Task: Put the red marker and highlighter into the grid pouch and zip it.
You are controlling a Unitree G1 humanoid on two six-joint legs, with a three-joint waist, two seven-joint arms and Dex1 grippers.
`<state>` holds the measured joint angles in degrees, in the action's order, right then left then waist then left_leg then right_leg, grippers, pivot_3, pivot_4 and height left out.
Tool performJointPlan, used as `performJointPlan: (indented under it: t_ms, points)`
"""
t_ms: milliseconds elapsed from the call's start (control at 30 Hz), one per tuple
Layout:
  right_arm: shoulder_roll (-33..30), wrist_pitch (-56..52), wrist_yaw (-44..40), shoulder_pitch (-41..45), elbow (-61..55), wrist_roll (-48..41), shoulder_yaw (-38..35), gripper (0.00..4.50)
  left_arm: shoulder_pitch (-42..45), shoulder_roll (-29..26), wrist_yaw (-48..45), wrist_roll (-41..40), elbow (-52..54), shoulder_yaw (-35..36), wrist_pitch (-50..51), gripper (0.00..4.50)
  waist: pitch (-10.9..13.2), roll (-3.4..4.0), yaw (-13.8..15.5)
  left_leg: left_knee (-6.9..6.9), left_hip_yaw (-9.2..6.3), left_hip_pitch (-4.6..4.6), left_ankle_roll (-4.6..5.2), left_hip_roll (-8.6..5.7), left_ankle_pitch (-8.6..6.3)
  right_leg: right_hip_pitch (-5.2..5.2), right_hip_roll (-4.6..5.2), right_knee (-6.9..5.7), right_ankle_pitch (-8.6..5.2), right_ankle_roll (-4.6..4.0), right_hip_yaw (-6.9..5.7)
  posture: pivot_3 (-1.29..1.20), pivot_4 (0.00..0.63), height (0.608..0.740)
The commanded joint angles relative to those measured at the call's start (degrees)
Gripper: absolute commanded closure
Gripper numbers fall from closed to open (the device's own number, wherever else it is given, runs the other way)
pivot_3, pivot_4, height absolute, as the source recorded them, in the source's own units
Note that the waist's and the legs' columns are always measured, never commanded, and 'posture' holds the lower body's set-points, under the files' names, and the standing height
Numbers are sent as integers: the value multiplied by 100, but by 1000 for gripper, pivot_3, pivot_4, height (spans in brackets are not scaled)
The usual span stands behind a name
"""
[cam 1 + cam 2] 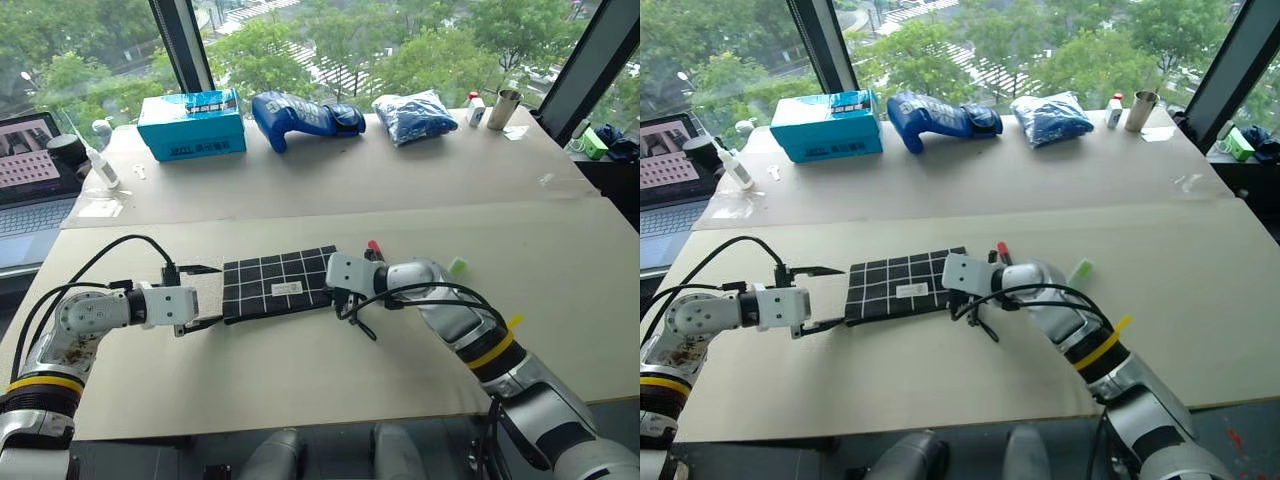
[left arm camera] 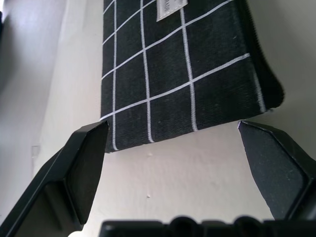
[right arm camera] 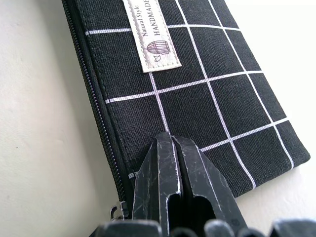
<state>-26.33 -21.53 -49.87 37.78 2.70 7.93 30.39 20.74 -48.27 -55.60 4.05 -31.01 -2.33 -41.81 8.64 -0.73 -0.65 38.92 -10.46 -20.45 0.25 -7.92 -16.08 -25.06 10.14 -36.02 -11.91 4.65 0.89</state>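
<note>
- The grid pouch (image 1: 278, 284) lies flat near the middle of the near table (image 1: 560, 300), its long side running left to right, the white label (image 1: 286, 288) facing up and the zip along its near edge.
- The left gripper (image 1: 202, 296) sits at the pouch's left short end with its 2 black fingers (image 2: 84, 163) spread wide apart. 1 fingertip stands off each corner of that end and nothing is between them.
- The right gripper (image 3: 170, 143) is at the pouch's right end, its 2 fingers pressed together, tips resting on the fabric just inside the zip line; whether they pinch cloth cannot be told.
- The zip pull (image 3: 117, 211) shows at the right end of the pouch, close beside the right gripper's fingers.
- The red marker (image 1: 374, 247) lies just beyond the right wrist, only its red tip showing past the arm.
- The highlighter (image 1: 1080, 269) lies on the table to the right of the right forearm, apart from the pouch.
- On the far table stand a teal box (image 1: 192, 123), a blue boxing glove (image 1: 300, 116), a blue bag (image 1: 415, 115) and a metal cup (image 1: 506, 108).
- A laptop (image 1: 30, 170) sits at the far left.
</note>
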Motion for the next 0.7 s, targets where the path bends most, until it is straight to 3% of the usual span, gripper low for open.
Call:
performJointPlan:
  t_ms: [33,467,600,700]
  points:
    - [-80,-222,-82,-200,-55,101,-25,4483,187,195,59,-251,-49,-50,-413,0,-1,-1,-1,0,0,0,0,0,0,0,0,1,1,1,0,0,150,740]
    - [-62,-273,-100,-155,77,125,-96,4483,-140,270,-639,-1071,488,-256,-518,0,-2,-3,-22,2,0,-3,3,0,-1,-4,0,4,2,4,1,0,150,740]
    - [-55,-270,-101,-108,168,115,-159,4483,-41,251,-634,-888,144,-277,-716,0,-2,-3,-9,3,0,-3,2,0,-1,-2,0,5,3,4,0,0,150,740]
    - [-42,-278,-102,-93,204,104,-196,4500,132,276,-485,-595,-364,-312,-1003,820,-2,-4,-6,2,0,0,2,0,-1,0,0,4,3,4,0,0,150,740]
